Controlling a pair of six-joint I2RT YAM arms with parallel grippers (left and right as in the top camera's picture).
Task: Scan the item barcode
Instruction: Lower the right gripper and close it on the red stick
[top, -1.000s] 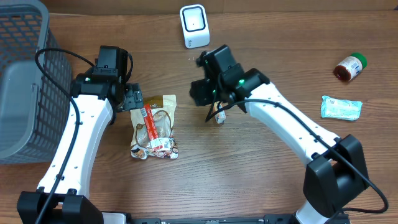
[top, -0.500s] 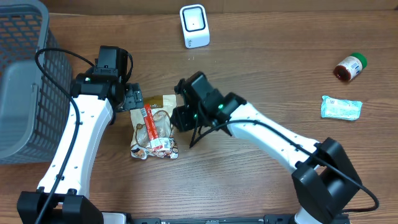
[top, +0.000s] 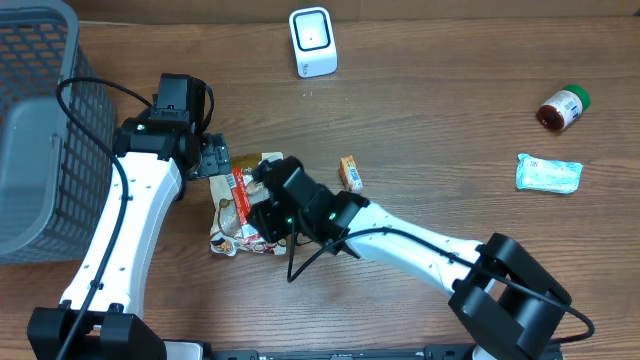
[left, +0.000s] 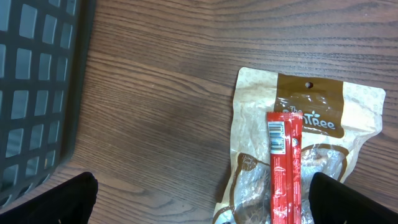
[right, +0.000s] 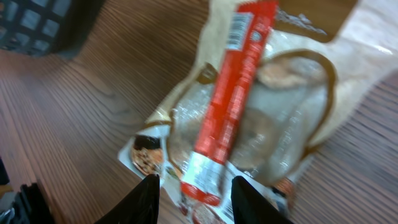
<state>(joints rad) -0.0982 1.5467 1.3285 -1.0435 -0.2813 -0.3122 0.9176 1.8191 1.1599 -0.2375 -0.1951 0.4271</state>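
The snack pouch (top: 248, 200) lies flat on the counter (top: 420, 110), left of the middle, with a red stick pack (top: 240, 202) lying lengthwise on top of it. In the left wrist view a barcode (left: 275, 137) shows at the far end of the red stick pack (left: 285, 174).

The right claw (top: 264, 206) hangs over the near half of the pouch. Its fingers (right: 149, 196) stand partly apart on either side of the stick's near end (right: 200, 186). The blur makes contact hard to judge, but a gap seems to show on each side.

The left claw (top: 212, 160) sits at the pouch's far left corner with its fingers (left: 59, 199) spread wide and nothing between them.

The white scanner (top: 313, 42) stands at the far edge, well apart from the pouch. A small orange pack (top: 350, 172) lies just beyond the right arm. A dark basket (top: 40, 120) fills the far left. A jar (top: 563, 107) and a pale packet (top: 548, 172) lie at the far right.
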